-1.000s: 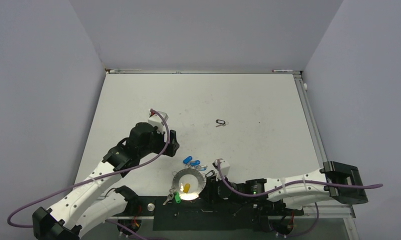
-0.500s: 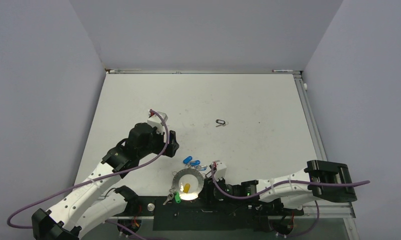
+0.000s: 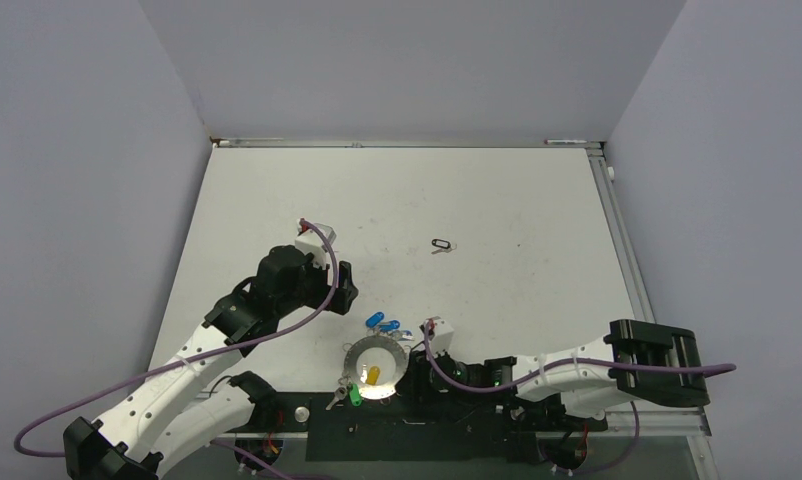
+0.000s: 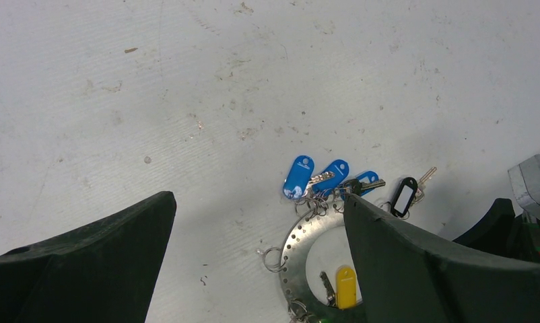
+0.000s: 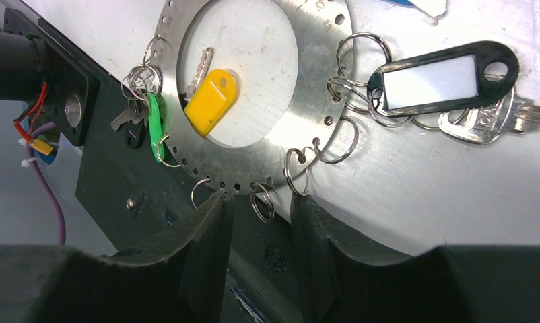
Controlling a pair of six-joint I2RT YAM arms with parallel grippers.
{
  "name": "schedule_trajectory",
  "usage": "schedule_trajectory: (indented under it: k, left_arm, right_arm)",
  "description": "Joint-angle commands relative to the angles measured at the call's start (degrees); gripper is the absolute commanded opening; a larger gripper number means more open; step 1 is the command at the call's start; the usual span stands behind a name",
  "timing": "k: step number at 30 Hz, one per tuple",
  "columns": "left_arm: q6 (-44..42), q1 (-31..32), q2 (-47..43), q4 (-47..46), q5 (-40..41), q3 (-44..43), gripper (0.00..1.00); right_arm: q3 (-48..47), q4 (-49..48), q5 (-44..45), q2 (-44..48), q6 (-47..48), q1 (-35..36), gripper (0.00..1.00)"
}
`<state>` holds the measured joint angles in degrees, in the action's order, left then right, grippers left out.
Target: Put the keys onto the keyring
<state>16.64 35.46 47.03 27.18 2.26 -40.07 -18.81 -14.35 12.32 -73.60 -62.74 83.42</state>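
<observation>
White table (image 3: 497,200): matte top, scuffed, with dark specks and faint smudges. Pale grey walls (image 3: 407,60) on three sides. Metal rail (image 3: 617,230) along right edge, another along far edge. Black mounting plate (image 3: 397,432) at near edge. Small silver round fitting (image 3: 300,411) on plate's left part.

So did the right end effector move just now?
Yes. The right end effector slid left, closer to the keyring, which stayed put.
</observation>
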Motion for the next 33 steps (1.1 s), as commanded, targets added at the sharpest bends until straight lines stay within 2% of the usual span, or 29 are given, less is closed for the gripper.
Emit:
schedule_trajectory:
  k: [1, 6, 11, 13, 16, 22, 25, 28, 33]
  left_arm:
    - [-0.8, -0.4, -0.5, -1.9, -0.7, 0.2, 0.93]
    - [2.1, -0.3, -0.5, -0.9, 2.9, 0.3, 0.91]
    - [15.7, -0.2, 0.4, 10.4, 8.6, -2.2, 0.88]
    - [20.5, -0.2, -0.2, 14.6, 9.3, -2.1, 0.84]
    - [27.5, -0.1, -2.7, 15.7, 8.2, 0.2, 0.75]
    - [41.4, -0.1, -1.2, 19.8, 8.1, 3.9, 0.71]
    - [47.6, 0.2, 2.6, 21.5, 4.8, 4.6, 0.68]
    - [52.3, 1.0, 6.2, 21.4, 2.3, 5.2, 0.64]
    - [59.4, 4.0, 10.2, 19.8, 0.0, 5.3, 0.6]
  right_arm:
    - [0.4, -3.2, -1.3, -0.9, 1.3, -1.0, 0.38]
    - [-1.8, 1.9, -0.1, 0.9, 3.3, -1.0, 0.38]
    - [-7.9, 18.8, 5.8, 6.7, 5.8, -2.5, 0.39]
    - [-9.6, 24.5, 8.7, 9.5, 5.8, -3.9, 0.4]
    - [-10.6, 27.7, 11.8, 13.6, 6.7, -6.8, 0.42]
    - [-14.5, 24.0, 13.2, 10.4, 15.9, -11.7, 0.45]
    - [-14.9, 17.6, 8.9, 8.0, 19.7, -16.1, 0.45]
    - [-14.5, 10.3, 0.2, 5.5, 22.3, -22.1, 0.45]
    - [-16.9, 7.2, -5.4, 0.2, 26.2, -25.2, 0.44]
